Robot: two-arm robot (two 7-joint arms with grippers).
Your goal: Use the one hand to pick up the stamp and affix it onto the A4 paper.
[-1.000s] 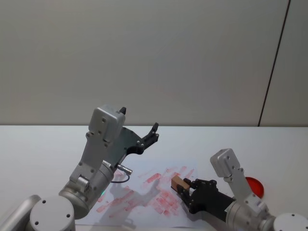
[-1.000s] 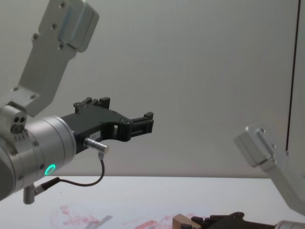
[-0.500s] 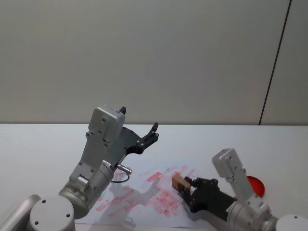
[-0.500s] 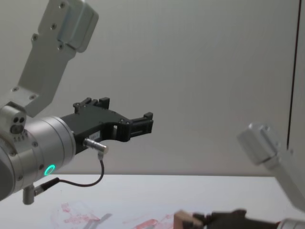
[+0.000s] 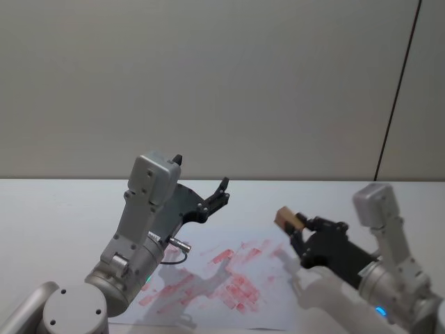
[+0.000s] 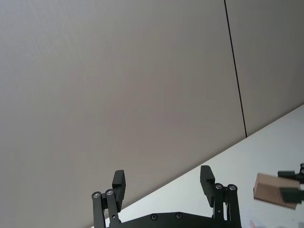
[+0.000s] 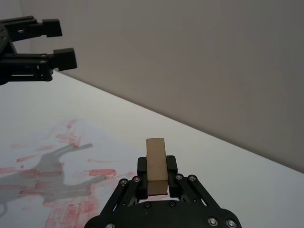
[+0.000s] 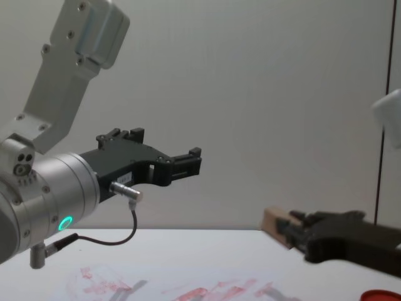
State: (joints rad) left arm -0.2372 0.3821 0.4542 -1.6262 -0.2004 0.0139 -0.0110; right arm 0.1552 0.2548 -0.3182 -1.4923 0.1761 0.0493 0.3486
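Note:
My right gripper [image 5: 297,226], the hand on the pale grey boxy arm, is shut on the stamp [image 5: 286,218], a light tan wooden block. It holds the block in the air above the right edge of the A4 paper [image 5: 208,259], a white sheet smeared with red ink. In the right wrist view the stamp [image 7: 156,159] stands upright between the black fingers [image 7: 142,167]. From the chest, the stamp [image 8: 274,221] hangs well above the table. My left gripper [image 5: 221,193] is open and raised over the paper's far left part, with nothing in it.
A red round object [image 8: 381,295] lies on the white table at the right, beside the right arm. The left arm's silver wrist [image 8: 59,200], with a teal ring and a cable, hangs over the paper's left side.
The right gripper has lifted the stamp off the paper, up and toward the right. The left arm has not moved.

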